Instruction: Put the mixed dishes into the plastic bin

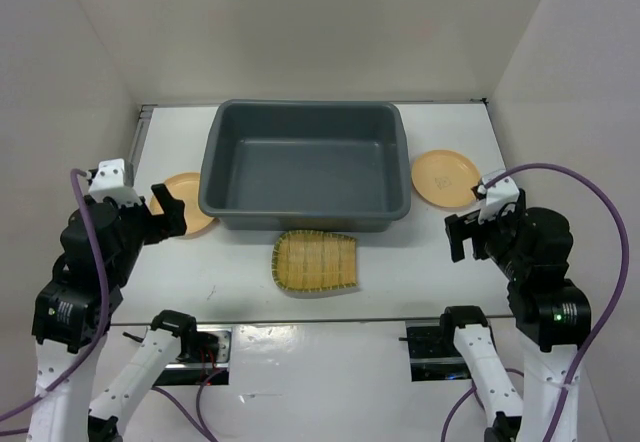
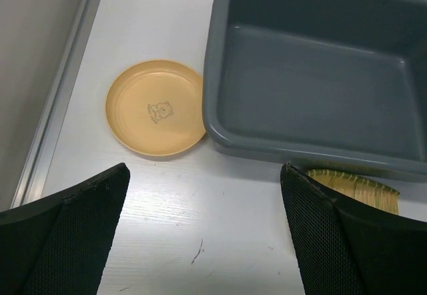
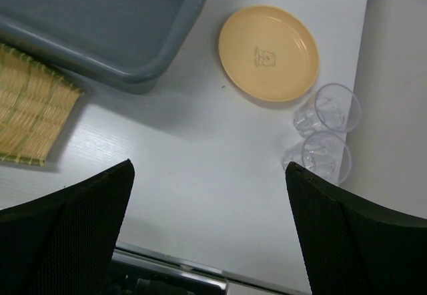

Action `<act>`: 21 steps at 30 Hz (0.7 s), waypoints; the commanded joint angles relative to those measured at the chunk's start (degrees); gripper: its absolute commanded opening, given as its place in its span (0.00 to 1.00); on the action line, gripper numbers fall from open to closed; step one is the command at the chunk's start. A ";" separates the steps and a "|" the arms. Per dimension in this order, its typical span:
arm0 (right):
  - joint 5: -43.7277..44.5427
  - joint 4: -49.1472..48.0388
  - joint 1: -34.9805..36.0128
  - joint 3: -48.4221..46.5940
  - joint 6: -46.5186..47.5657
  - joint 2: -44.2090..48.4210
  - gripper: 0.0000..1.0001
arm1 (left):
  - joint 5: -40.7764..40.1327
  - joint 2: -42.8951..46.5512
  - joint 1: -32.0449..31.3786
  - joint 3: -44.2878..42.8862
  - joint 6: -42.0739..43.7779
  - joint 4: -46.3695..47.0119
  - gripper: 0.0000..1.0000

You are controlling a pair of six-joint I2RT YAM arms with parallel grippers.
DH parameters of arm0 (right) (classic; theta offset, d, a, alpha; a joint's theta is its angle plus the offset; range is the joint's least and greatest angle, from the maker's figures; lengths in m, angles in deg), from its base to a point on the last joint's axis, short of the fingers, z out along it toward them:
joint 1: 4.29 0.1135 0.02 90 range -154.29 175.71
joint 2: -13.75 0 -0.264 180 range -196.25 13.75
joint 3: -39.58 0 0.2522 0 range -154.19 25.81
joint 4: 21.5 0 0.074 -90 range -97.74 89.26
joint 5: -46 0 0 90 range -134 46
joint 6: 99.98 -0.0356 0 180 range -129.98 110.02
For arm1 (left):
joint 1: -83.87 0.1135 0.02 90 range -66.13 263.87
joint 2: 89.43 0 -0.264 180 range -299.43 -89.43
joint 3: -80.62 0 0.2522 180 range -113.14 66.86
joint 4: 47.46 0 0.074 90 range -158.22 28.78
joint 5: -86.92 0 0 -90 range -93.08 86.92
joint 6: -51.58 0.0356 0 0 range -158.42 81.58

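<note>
Currently both sets of jaws stand wide apart and hold nothing.

Left gripper [image 2: 205, 171]: hovering above the table [image 2: 167, 208], its fingers framing the left plate [image 2: 155, 108] and the near left corner of the plastic bin [image 2: 313, 75]. The plate lies flat with its rim just beside the bin wall; I cannot tell whether they touch.

Right gripper [image 3: 210, 168]: poised over bare table. The right plate [image 3: 269, 53] lies beyond it, near the bin's right corner, and the clear glasses [image 3: 328, 111] stand upright side by side just right of that plate.

The bamboo tray [image 1: 315, 260] lies flat just in front of the bin's near wall, between the two arms.

No dish is in the bin, so I judge the step in hand to be the first reach. To do it well, I would:
- bring one finger down outside a plate's rim on the side away from the bin;
- pinch the lip, since a flat plate offers no other purchase;
- lift clear of the flared rim before carrying over;
- take the glasses singly, without knocking the neighbour.

Markings: each plate bears a small printed cartoon figure, bear-like, at its centre. I can read no lettering, and no brand or label shows on bin, tray or glasses.
</note>
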 commanded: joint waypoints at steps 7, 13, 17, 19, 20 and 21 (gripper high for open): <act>20.58 -7.54 0.16 4.01 10.20 -2.87 0.98 | -5.86 -5.70 -0.16 -5.06 8.28 -2.28 1.00; 30.47 -24.93 0.16 15.53 27.61 -8.32 0.98 | -10.52 2.10 -0.42 0.49 7.24 -0.52 1.00; 28.43 -28.91 0.16 15.55 30.79 -17.42 0.98 | -10.54 4.93 0.19 0.49 7.14 -0.52 1.00; 26.34 -29.44 0.16 13.28 30.79 -21.75 0.98 | -9.49 4.94 0.19 0.49 7.93 -0.52 1.00; 25.37 -29.96 -0.36 12.39 30.79 -25.25 0.98 | -9.48 4.15 0.80 0.49 7.93 -0.52 1.00; 24.40 -29.97 -0.36 10.47 30.79 -26.77 0.98 | -8.96 3.62 0.81 0.49 7.93 -0.52 1.00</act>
